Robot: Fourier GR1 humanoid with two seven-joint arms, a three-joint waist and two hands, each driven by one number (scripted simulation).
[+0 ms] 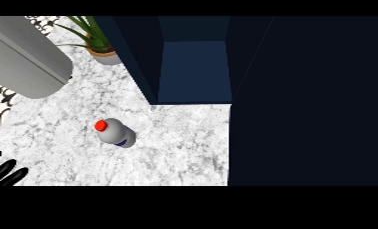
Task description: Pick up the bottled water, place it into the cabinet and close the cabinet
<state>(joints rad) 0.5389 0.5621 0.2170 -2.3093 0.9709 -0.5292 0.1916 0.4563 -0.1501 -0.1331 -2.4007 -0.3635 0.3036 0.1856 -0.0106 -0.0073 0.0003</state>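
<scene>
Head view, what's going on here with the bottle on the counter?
Nothing is being handled at this moment. The bottled water stands untouched on the marble counter, in front and to the left of the open cabinet. The robot's left hand shows only at the lower-left edge, apart from the bottle. The right hand is out of view.

Left hand: only straight black fingers show; the rest is cut off at the left edge. Grey cylinder and plant are cropped at the top. Bottled water label is illegible.
</scene>
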